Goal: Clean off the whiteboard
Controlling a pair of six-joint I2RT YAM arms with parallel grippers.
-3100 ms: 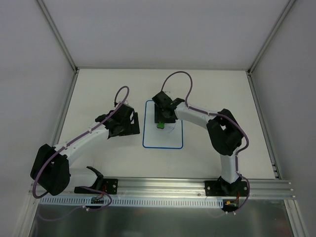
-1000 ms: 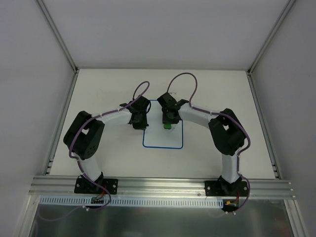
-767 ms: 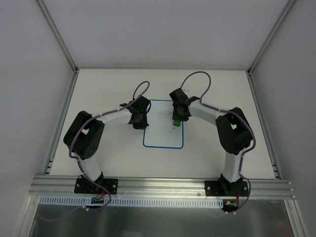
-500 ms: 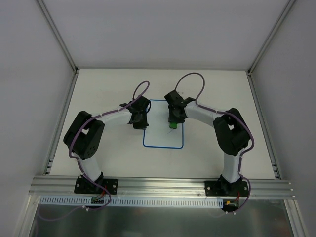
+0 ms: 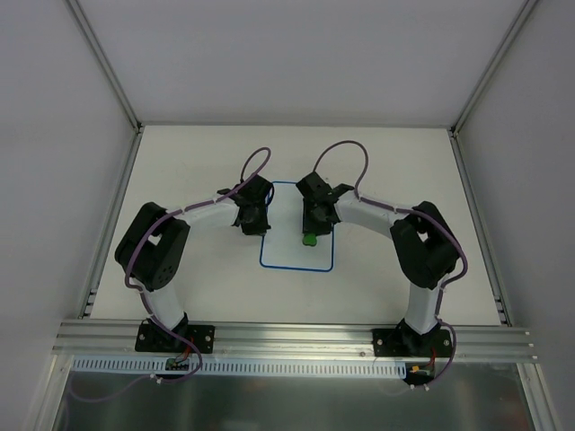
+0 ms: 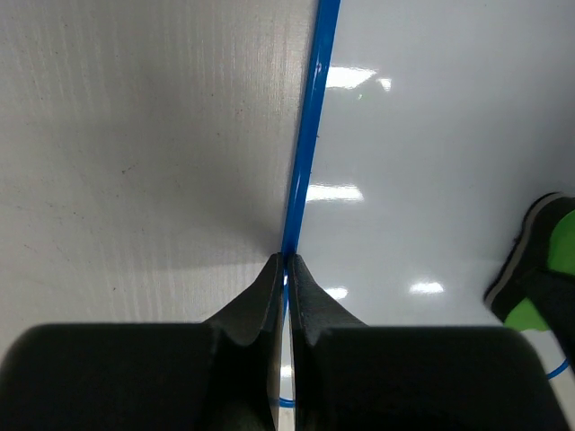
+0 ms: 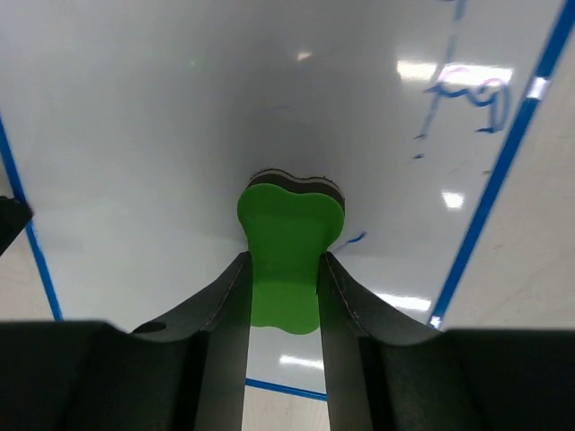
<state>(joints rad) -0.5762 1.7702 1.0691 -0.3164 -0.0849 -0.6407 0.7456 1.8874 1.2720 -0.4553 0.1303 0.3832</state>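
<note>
The whiteboard (image 5: 286,253), white with a thin blue border, lies flat in the middle of the table. My right gripper (image 5: 310,230) is shut on a green eraser block (image 5: 309,239) whose dark felt face rests on the board's right half. In the right wrist view the eraser (image 7: 287,235) sits between my fingers (image 7: 229,296), and blue scribbles (image 7: 467,90) show near the board's right border. My left gripper (image 5: 258,224) is shut, its fingertips (image 6: 272,269) resting on the board's blue left border (image 6: 310,117). The eraser (image 6: 539,287) shows at that view's right edge.
The cream table (image 5: 198,171) is bounded by white walls with metal corner posts (image 5: 108,72). An aluminium rail (image 5: 296,337) carrying both arm bases runs along the near edge. Purple cables loop above both wrists.
My right gripper swept the eraser to the right, then back left and nearer over the last second. Earlier, the left arm swung in from the left onto the board's left edge; it is now still.
</note>
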